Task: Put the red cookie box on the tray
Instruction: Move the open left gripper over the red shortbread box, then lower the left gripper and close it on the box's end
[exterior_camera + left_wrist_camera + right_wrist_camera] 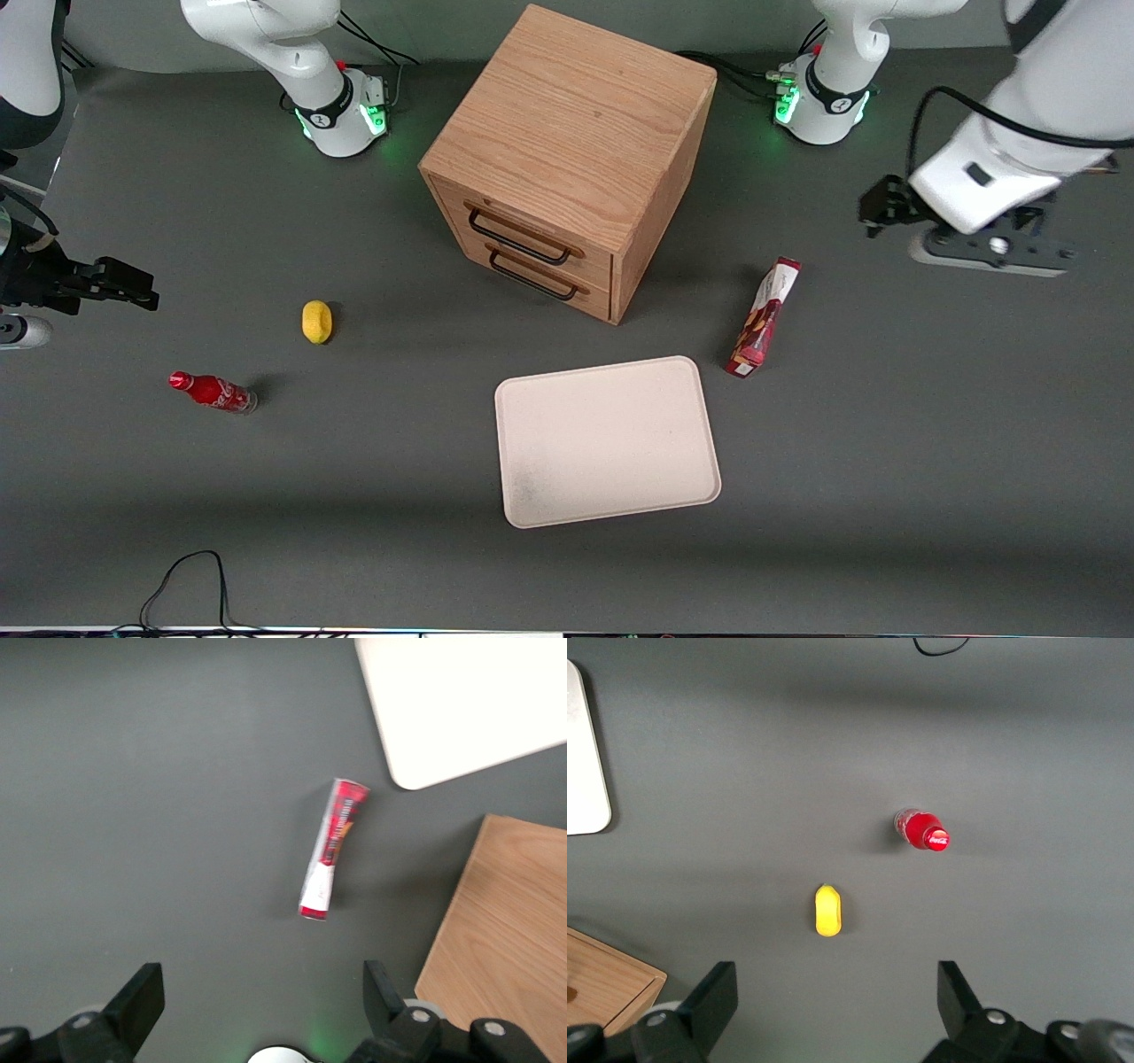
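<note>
While the red cookie box (764, 316) lies on the counter (886, 461) just beside the tray (607, 440) corner, the end effector (257, 1010) hovers spread and empty; reaching comes first, then descending to grip.

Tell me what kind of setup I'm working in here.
Likely a robot lab tabletop: a grey mat-covered table with arm bases bolted on, and staged props, namely a wooden drawer cabinet, tray and red cookie box. The open gripper hovers above the box.
</note>
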Robot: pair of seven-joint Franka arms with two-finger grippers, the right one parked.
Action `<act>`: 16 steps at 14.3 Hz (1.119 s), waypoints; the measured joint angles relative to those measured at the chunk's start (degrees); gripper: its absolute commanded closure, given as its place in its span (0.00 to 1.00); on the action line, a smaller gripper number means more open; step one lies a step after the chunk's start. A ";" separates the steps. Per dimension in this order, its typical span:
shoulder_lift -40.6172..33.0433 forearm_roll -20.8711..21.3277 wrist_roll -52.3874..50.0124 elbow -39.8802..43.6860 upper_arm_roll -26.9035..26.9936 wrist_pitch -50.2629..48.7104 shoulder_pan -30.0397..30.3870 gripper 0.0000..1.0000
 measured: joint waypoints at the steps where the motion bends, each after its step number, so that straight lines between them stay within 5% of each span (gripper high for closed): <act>1: 0.07 0.00 0.80 0.38 -1.02 -0.53 -0.03 0.00; 10: 0.15 -3.03 9.23 -1.22 -1.18 -1.31 0.49 0.00; 16: 0.01 -3.63 11.39 -18.20 -1.27 17.32 0.47 0.00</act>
